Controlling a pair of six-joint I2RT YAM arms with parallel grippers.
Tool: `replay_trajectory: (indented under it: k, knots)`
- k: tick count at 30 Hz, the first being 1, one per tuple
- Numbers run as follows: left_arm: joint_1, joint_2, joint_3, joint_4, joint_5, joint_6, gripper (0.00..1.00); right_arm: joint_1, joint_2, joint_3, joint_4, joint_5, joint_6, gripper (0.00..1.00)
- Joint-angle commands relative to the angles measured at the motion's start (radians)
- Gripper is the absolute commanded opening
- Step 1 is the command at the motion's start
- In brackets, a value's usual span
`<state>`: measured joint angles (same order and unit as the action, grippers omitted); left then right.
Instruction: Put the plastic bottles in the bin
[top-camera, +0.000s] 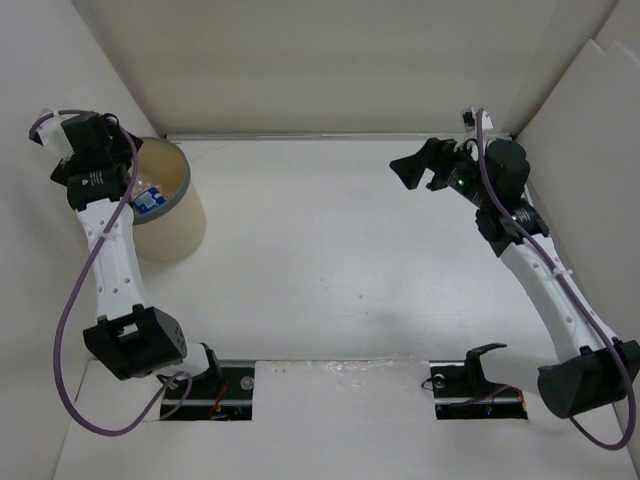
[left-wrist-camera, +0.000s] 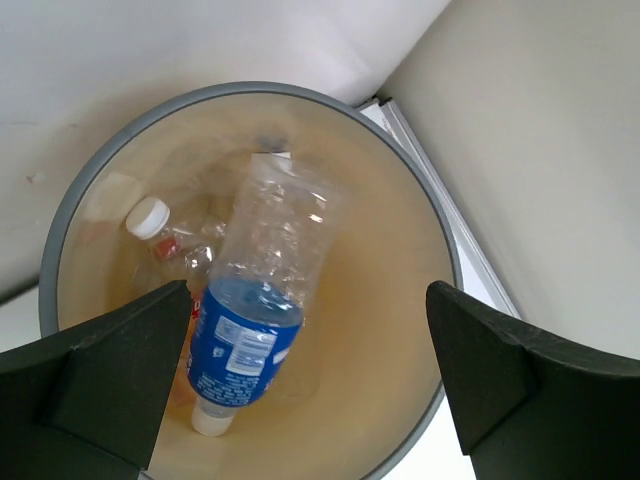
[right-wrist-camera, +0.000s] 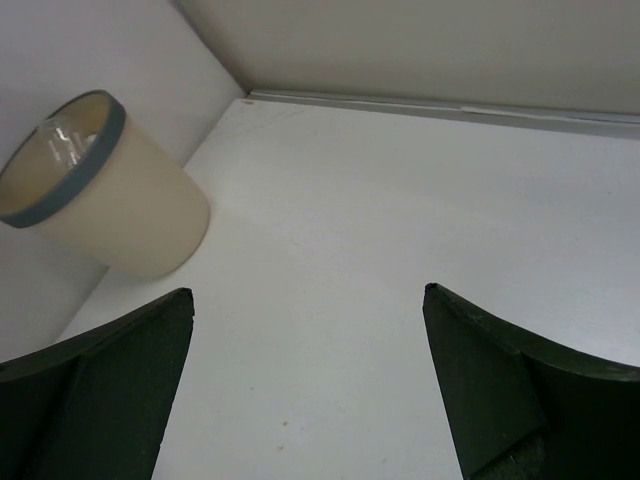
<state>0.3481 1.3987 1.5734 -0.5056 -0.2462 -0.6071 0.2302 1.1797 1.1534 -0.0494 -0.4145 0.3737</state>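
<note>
Clear blue-labelled plastic bottle (left-wrist-camera: 255, 310) lies in the round cream grey-rimmed bin (left-wrist-camera: 270, 88), directly under the left gripper (left-wrist-camera: 308, 288), jaws released, empty. White-capped clear bottle (left-wrist-camera: 150, 217) beside it. Right gripper (right-wrist-camera: 308, 292) jaws released over white counter (right-wrist-camera: 400, 200), bin well to their left.

A clear blue-labelled bottle (left-wrist-camera: 255, 300) lies cap-down inside the upright cream bin (left-wrist-camera: 250, 90), beside a white-capped bottle (left-wrist-camera: 160, 228).

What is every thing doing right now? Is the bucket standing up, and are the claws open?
bin: upright, not full.
blue-label bottle: capped, lying inside the bin.
white-capped bottle: in the bin, partly covered.
left gripper: open, empty, above the bin.
right gripper: open, empty, above the table.
</note>
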Motion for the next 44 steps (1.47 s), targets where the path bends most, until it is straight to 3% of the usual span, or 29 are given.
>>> replay_trajectory:
  k: [1, 5, 6, 9, 13, 19, 26, 34, 44]
  knots:
    - [-0.032, -0.035, 0.057, 0.021, 0.015, 0.082, 1.00, 0.057, -0.054, 0.126, -0.167, 0.196, -0.081, 1.00]
    - [-0.156, -0.142, 0.024, 0.053, 0.163, 0.142, 1.00, 0.165, -0.078, 0.251, -0.361, 0.448, -0.117, 1.00]
    - [-0.235, -0.165, -0.005, 0.053, 0.210, 0.156, 1.00, 0.191, -0.095, 0.275, -0.397, 0.553, -0.117, 1.00]
    - [-0.361, -0.306, -0.137, 0.082, 0.270, 0.165, 1.00, 0.290, -0.132, 0.350, -0.532, 0.681, -0.127, 1.00]
    - [-0.362, -0.535, -0.288, 0.082, 0.358, 0.177, 1.00, 0.391, -0.195, 0.408, -0.688, 0.836, -0.105, 1.00]
    - [-0.362, -0.837, -0.343, -0.043, 0.395, 0.220, 1.00, 0.429, -0.345, 0.401, -0.854, 0.847, -0.081, 1.00]
    - [-0.362, -1.033, -0.305, -0.226, 0.375, 0.242, 1.00, 0.439, -0.483, 0.344, -0.937, 0.818, -0.081, 1.00]
    - [-0.385, -1.075, -0.381, -0.195, 0.346, 0.214, 1.00, 0.439, -0.627, 0.281, -0.974, 0.875, -0.081, 1.00]
    - [-0.385, -1.055, -0.372, -0.154, 0.332, 0.214, 1.00, 0.439, -0.637, 0.281, -0.986, 0.895, -0.081, 1.00]
